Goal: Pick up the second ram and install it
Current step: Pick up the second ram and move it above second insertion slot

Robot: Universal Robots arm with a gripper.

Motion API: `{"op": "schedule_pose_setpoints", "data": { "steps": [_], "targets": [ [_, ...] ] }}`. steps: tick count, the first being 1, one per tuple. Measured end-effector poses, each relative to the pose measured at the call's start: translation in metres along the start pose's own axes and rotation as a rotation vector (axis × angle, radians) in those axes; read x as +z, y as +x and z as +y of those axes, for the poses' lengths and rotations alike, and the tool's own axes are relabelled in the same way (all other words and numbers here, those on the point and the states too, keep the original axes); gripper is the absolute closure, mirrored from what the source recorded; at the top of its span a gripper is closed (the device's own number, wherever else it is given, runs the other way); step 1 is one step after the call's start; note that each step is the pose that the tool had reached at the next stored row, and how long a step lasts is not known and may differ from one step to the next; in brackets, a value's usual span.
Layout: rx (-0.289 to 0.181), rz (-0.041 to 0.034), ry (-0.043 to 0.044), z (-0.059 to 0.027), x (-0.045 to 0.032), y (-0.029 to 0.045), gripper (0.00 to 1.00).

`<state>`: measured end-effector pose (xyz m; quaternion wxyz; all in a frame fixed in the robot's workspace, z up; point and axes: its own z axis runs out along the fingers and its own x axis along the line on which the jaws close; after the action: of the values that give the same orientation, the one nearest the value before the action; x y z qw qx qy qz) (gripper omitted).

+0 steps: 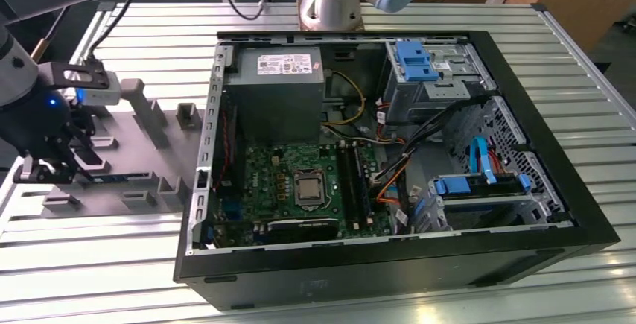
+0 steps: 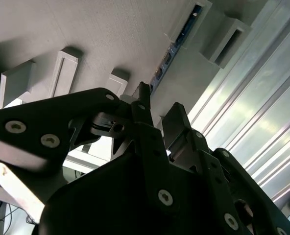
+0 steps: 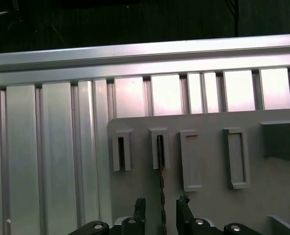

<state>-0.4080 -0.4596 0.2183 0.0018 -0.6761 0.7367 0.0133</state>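
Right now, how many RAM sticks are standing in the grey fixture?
1: the second ram stands on edge in a slot of the fixture, between the fingers of the open pincer in the first wrist view. Others may be hidden.

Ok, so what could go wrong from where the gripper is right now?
The gripper stands open astride the memory stick; if it is off-centre, one side could touch first and push the thin stick sideways. The stick's far end sits in a grey fixture block, so a slanted lift might jam it. In the computer case, loose cables lie beside the black memory slots and could snag.
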Motion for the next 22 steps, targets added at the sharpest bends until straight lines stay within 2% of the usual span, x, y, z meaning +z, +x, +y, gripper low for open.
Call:
{"op": "schedule_pose_setpoints", "data": {
  "steps": [12, 17, 18, 22],
  "targets": [
    [-0.017, -0.001, -0.0006, -0.0002, 0.0162, 0.0013, 0.62],
    [-0.017, -0.0009, -0.0007, -0.0003, 0.0187, 0.0014, 0.63],
    [-0.017, -0.001, -0.0006, -0.0003, 0.0191, 0.0013, 0.7],
    [-0.017, -0.0016, -0.0006, -0.0002, 0.0206, 0.0, 0.7]
  ]
}}
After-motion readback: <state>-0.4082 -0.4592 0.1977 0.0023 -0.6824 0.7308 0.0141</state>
